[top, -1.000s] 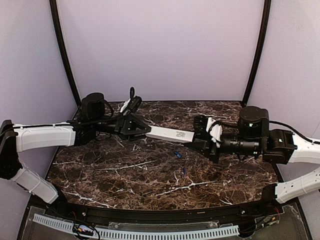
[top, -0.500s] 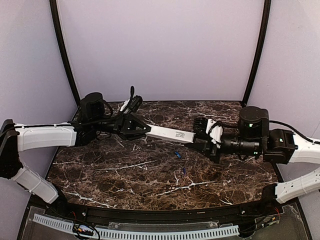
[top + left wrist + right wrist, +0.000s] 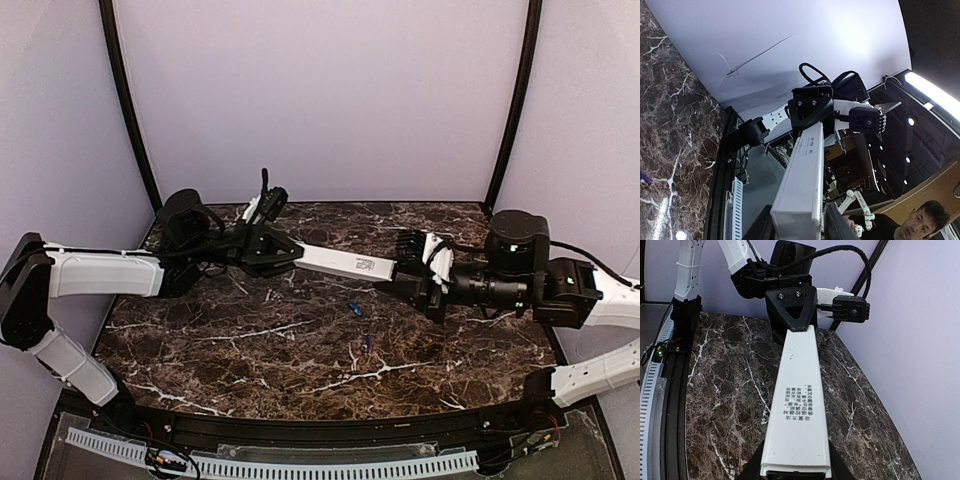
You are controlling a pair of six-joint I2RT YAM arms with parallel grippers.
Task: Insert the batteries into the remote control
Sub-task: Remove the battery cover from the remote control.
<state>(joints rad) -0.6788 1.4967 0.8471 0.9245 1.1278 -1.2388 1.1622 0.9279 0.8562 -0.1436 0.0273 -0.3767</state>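
Above the marble surface point(image 3: 250, 350), the left hand point(image 3: 291, 256) and right hand point(image 3: 398, 276) each clamp one end of the remote control point(image 3: 340, 264), holding it in the air between them. It looks light, stiff and smooth, best pinched across its narrow sides near an end. The two batteries point(image 3: 354, 308) lie on the surface below the remote control; tiny and round, they may roll.

The remote control point(image 3: 797, 390) bears small black print, too blurred to read.
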